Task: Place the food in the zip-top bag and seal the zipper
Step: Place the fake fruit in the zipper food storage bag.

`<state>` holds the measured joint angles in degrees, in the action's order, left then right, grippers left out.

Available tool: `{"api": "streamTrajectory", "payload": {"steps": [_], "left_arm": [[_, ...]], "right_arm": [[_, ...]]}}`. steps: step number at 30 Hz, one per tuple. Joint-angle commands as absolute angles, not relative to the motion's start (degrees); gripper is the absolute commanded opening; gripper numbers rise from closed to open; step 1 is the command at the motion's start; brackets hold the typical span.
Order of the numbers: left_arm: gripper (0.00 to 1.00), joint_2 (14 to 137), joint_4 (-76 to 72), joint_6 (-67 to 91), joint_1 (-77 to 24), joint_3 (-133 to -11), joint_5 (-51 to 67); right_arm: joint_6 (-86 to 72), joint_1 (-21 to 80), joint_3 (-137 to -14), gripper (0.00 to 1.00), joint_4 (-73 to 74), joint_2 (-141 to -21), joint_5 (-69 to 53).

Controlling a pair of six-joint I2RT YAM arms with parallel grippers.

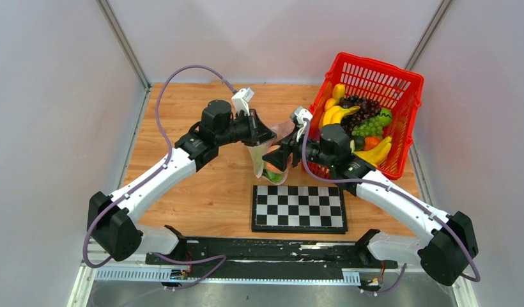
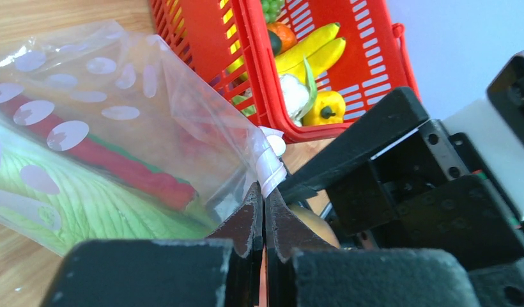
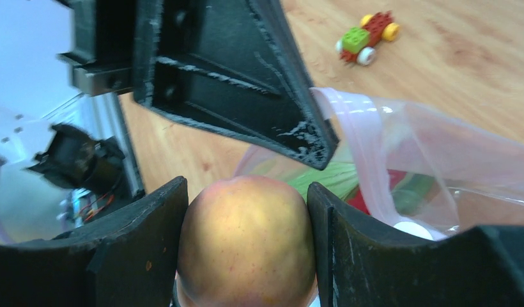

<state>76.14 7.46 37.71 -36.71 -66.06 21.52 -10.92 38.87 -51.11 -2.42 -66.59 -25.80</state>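
Just beyond the far edge of the chessboard (image 1: 299, 208), the bag (image 1: 267, 157) hangs btwn the two claws, clear plastic w/ pale dots. L claw (image 1: 262, 137) comes in from the board's far left. Its fingers are pressed tight together, pinching the bag's top edge right at the pale pink zipper strip (image 2: 269, 169). The mouth gapes open beside that pinch. Inside the bag are a green lettuce leaf (image 2: 87, 204) and a long red piece (image 2: 119, 166) lying across it. R claw (image 1: 277, 157) reaches in from the board's far right, level w/ the bag mouth. It grips a peach (image 3: 246, 243) btwn both fingers, which are spread only as wide as the fruit. The peach sits just outside the opening, near the pink rim, not inside. Red basket (image 1: 400, 83) stands past the board's far right corner, tilted, holding bananas (image 1: 374, 153), dark grapes (image 1: 360, 112) & other toy produce. A small brick car (image 3: 365, 38) lies on the wood beyond the bag in R wrist view; its spot vs the board can't be told.
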Motion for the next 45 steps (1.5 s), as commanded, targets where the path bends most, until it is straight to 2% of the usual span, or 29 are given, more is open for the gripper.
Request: {"api": "streamTrajectory", "payload": {"steps": [1, 10, 21, 24, 27, 31, 41, 45], "left_arm": [[0.0, 73.0, 1.9, 42.58, -36.82, -69.37, 22.81], [0.0, 68.81, 0.62, 48.7, -36.78, -70.68, 18.69], [0.0, 66.85, -2.23, 50.88, -36.76, -70.68, 17.93], [0.0, 66.32, 0.55, 47.1, -36.45, -72.07, 16.71], [0.0, 66.1, 7.13, 41.58, -36.13, -74.77, 14.67], [0.0, 64.66, 9.98, 37.63, -36.06, -75.03, 12.6], [0.0, 63.61, 16.93, 31.3, -36.05, -76.11, 11.37], [0.0, 63.54, 16.52, 31.87, -36.07, -75.51, 12.4]], "right_arm": [[-7.13, 41.55, -49.82, 0.29, -10.63, -66.55, -10.39], [-5.59, 41.87, -50.75, 0.3, -18.04, -66.19, 6.84], [-9.75, 41.91, -52.06, 0.37, -31.99, -72.57, 14.77], [-6.95, 41.89, -52.41, 0.39, -33.88, -72.82, 6.9], [-3.18, 41.84, -55.82, 0.37, -27.19, -72.79, -1.22], [-0.89, 41.29, -57.51, 0.35, -21.68, -73.36, -4.06], [-11.33, 32.68, -61.12, 0.31, -14.6, -74.95, -26.38], [-12.9, 31.62, -61.98, 0.31, -12.57, -75.38, -24.78]]}}
